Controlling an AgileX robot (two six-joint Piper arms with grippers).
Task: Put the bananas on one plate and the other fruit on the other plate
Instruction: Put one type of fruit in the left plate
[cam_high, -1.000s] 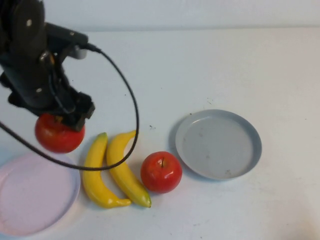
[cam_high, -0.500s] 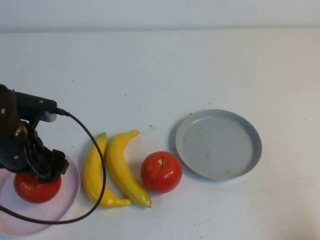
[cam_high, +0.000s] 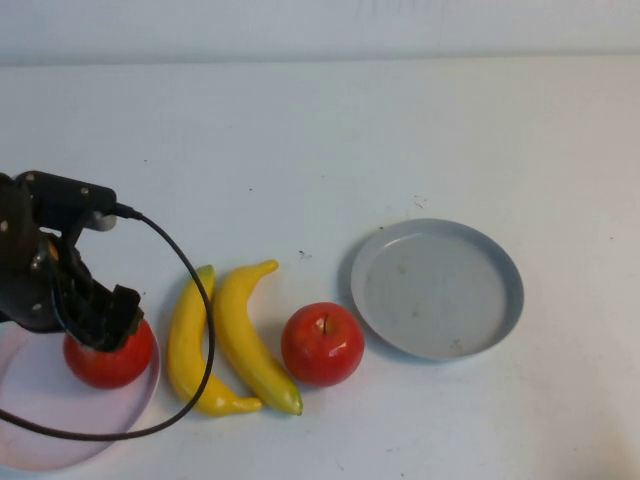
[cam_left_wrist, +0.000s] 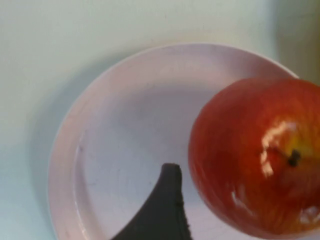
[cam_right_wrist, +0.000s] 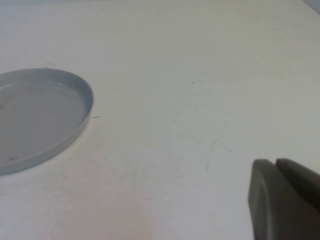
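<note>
One red apple (cam_high: 112, 360) lies at the right edge of the pale pink plate (cam_high: 40, 425) at the front left. My left gripper (cam_high: 103, 322) is just above it, open. In the left wrist view one dark finger (cam_left_wrist: 167, 210) stands a little apart from the blurred apple (cam_left_wrist: 255, 155) over the pink plate (cam_left_wrist: 115, 125). Two yellow bananas (cam_high: 190, 345) (cam_high: 245, 335) lie side by side on the table right of the pink plate. The second red apple (cam_high: 322, 343) sits right of them. The grey-blue plate (cam_high: 437, 288) is empty. My right gripper (cam_right_wrist: 276, 172) is shut, out of the high view.
The left arm's black cable (cam_high: 195, 300) loops over the nearer banana. The right wrist view shows the grey-blue plate's rim (cam_right_wrist: 75, 130) and bare white table (cam_right_wrist: 200, 75). The white table (cam_high: 400, 130) extends behind the fruit.
My left arm carried the apple down from above the table onto the pink plate. Since half a second ago the gripper has risen slightly and the apple has moved to the plate's right edge.
</note>
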